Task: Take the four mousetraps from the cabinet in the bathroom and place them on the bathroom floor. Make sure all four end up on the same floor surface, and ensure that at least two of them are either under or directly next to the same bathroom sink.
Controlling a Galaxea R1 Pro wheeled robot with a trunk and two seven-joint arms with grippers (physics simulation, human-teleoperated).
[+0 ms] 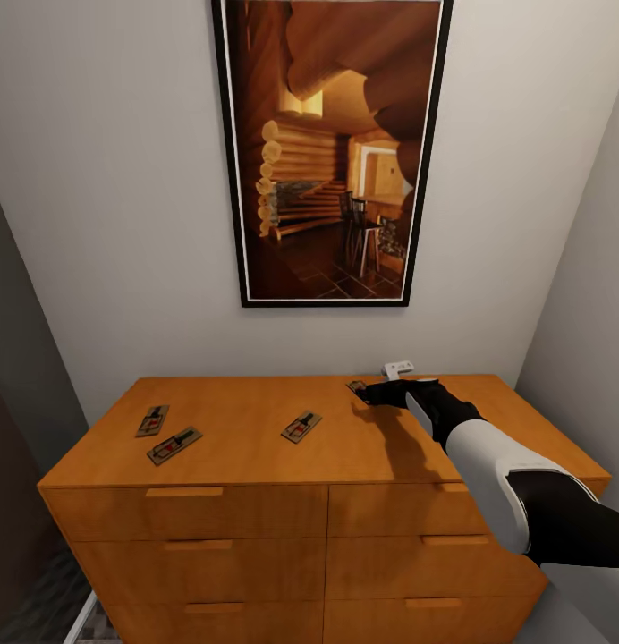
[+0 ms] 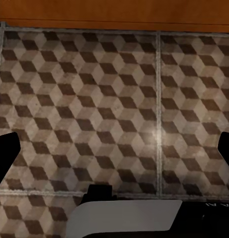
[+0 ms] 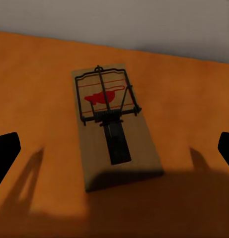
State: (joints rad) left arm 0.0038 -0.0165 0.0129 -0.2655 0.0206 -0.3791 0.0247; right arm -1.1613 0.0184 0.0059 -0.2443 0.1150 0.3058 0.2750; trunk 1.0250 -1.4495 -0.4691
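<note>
We are facing the cabinet [image 1: 256, 465], standing against a wall under a framed picture [image 1: 332, 152]. Four mousetraps are lying flat on its top: two close together near the left end [image 1: 153, 419] [image 1: 174, 444], one near the middle [image 1: 301, 427], and a fourth at the back [image 1: 356, 386], partly hidden by our right gripper [image 1: 370, 392]. We are holding that gripper low over the fourth trap [image 3: 114, 124]; in the right wrist view its fingertips [image 3: 5, 153] are sitting wide apart on either side of the trap, touching nothing. A small white object [image 1: 399, 368] is sitting just behind the gripper. Our left gripper [image 2: 114, 158] is hanging wide open over the floor [image 2: 114, 99], holding nothing, with the cabinet's base [image 2: 114, 11] beyond it.
</note>
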